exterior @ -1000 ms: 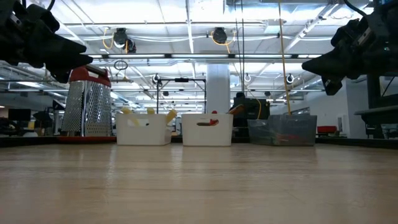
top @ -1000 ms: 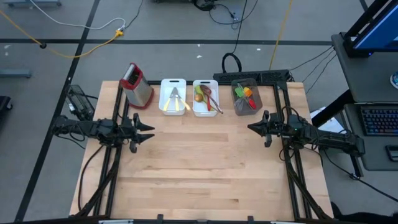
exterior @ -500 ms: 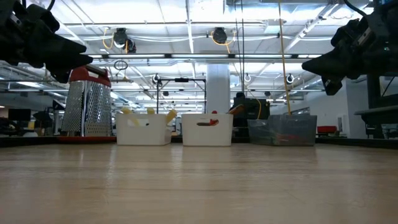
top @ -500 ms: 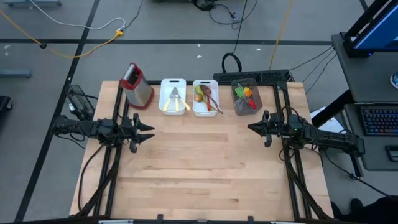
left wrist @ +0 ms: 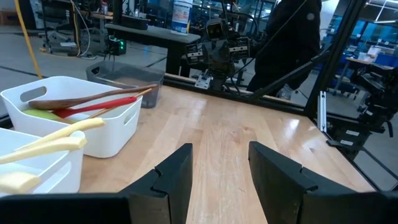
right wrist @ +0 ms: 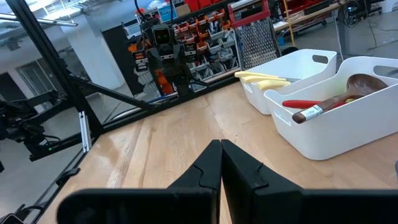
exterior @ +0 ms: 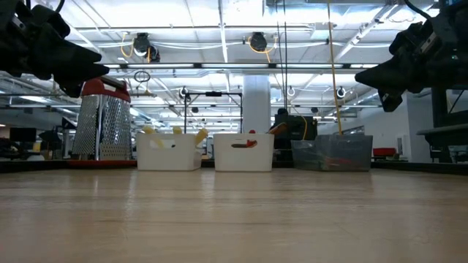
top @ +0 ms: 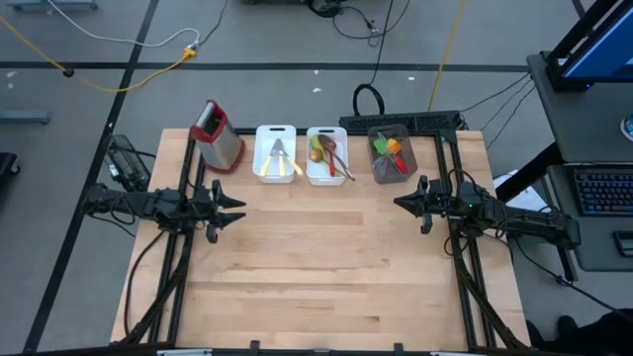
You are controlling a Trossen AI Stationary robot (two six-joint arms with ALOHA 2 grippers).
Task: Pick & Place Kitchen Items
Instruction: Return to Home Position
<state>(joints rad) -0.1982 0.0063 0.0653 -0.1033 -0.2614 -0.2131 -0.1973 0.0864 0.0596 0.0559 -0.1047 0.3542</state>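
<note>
The kitchen items lie in three trays along the table's far edge. A white tray [top: 276, 153] holds cream-handled knives [right wrist: 264, 78]. Another white tray [top: 326, 155] holds a wooden spoon [right wrist: 360, 84], a red utensil [left wrist: 99, 107] and a green one. A grey tray [top: 389, 153] holds green, orange and red utensils. My left gripper [top: 240, 210] hovers level over the table's left side, open and empty, its fingers apart in the left wrist view [left wrist: 221, 180]. My right gripper [top: 398, 203] hovers level over the right side, shut and empty [right wrist: 221, 165].
A red-topped metal box grater [top: 218, 135] stands upright left of the trays. The wooden tabletop [top: 326, 267] stretches between the two arms and toward the near edge. Black frame rails run along both table sides.
</note>
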